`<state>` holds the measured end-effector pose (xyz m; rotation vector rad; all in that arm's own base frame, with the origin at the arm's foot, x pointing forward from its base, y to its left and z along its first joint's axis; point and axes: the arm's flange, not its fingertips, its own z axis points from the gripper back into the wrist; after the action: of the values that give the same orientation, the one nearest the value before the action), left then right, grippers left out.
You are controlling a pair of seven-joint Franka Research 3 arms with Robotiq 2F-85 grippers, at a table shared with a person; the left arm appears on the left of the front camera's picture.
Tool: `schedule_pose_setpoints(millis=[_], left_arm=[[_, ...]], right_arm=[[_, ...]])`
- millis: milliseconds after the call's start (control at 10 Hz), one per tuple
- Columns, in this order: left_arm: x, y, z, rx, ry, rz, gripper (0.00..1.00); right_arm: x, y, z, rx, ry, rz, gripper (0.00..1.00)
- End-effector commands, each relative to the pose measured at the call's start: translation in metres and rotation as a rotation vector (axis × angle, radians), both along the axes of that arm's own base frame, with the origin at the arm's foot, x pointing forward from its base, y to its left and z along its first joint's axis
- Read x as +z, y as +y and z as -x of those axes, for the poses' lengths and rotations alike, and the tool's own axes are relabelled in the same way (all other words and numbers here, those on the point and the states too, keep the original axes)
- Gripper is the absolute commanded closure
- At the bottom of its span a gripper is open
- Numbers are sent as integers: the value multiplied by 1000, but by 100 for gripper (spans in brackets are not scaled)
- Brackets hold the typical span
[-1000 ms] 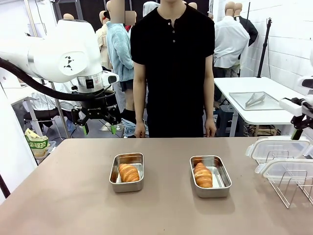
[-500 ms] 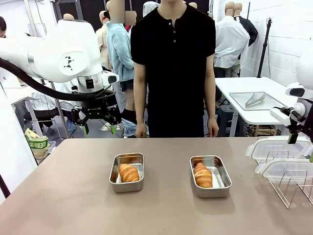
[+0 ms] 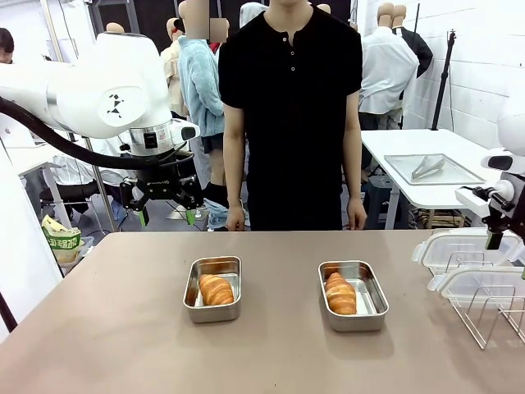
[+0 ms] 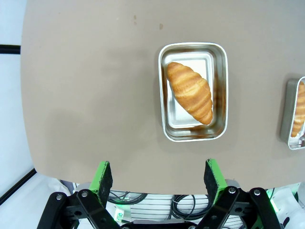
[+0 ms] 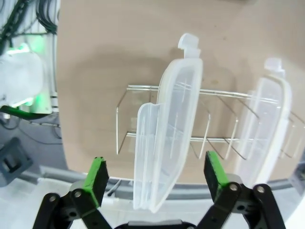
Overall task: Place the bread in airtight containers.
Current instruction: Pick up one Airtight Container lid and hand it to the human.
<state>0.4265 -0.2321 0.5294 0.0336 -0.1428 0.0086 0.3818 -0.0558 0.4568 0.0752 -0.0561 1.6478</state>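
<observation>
Brown table (image 3: 98, 328): I see the left croissant (image 3: 216, 289) lying in the left tub (image 3: 212, 316) and the right croissant (image 3: 340, 294) in the right tub (image 3: 354, 322), both uncovered. Left gripper (image 3: 167, 217) is spread, empty, over the near edge. Right gripper (image 5: 153, 172) is spread above a clear lid (image 5: 167, 143) standing in the wire rack (image 5: 209, 140).

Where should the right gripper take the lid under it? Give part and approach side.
Probably the upper long rim of the lid, mid-length, coming straight down from above. It stands on edge in the wire rack, its thin profile lying between the fingers of the open right gripper, so one pad would land on each flat face.
</observation>
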Motion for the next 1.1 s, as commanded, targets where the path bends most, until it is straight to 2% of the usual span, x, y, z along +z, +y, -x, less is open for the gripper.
schedule_pose_setpoints(millis=[0,1000], left_arm=[[1,2,0,1,-1,4,0],[1,2,0,1,-1,4,0]], right_arm=[[-15,0,-2,9,5,-54,0],[-46,-28,-11,-27,80,-80,0]])
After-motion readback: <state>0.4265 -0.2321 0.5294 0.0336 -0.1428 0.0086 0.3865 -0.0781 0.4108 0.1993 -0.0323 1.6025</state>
